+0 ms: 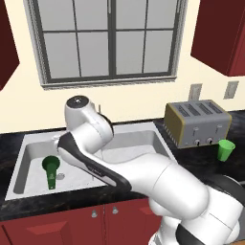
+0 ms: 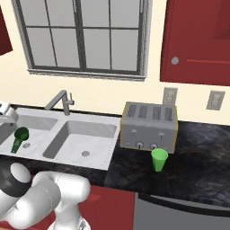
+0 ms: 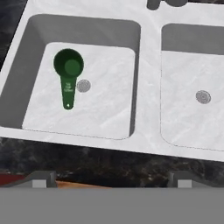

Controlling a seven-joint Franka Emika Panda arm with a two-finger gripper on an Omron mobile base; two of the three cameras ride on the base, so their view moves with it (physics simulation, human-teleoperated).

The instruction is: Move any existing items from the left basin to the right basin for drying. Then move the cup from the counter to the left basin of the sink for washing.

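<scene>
Left base view: the dark green measuring cup (image 1: 50,170) lies in the left basin (image 1: 33,179); the cup (image 1: 226,149) stands on the counter (image 1: 201,160) beside the toaster (image 1: 196,123).

Right base view: the right basin (image 2: 72,150) holds nothing.

Hand view: the fingers (image 3: 111,180) stand wide, holding nothing; the object lies ahead, beyond the left fingertip. Descend squarely, straddling its narrow handle.

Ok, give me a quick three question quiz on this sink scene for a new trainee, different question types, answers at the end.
1. True or false: the dark green item lies in the right basin.
2. Where does the cup stand? A) in the sink B) on the counter in front of the toaster C) on the windowsill
3. Fill in: the gripper is ____.

Key: 1 false, it lies in the left basin; 2 B; 3 open.
</scene>
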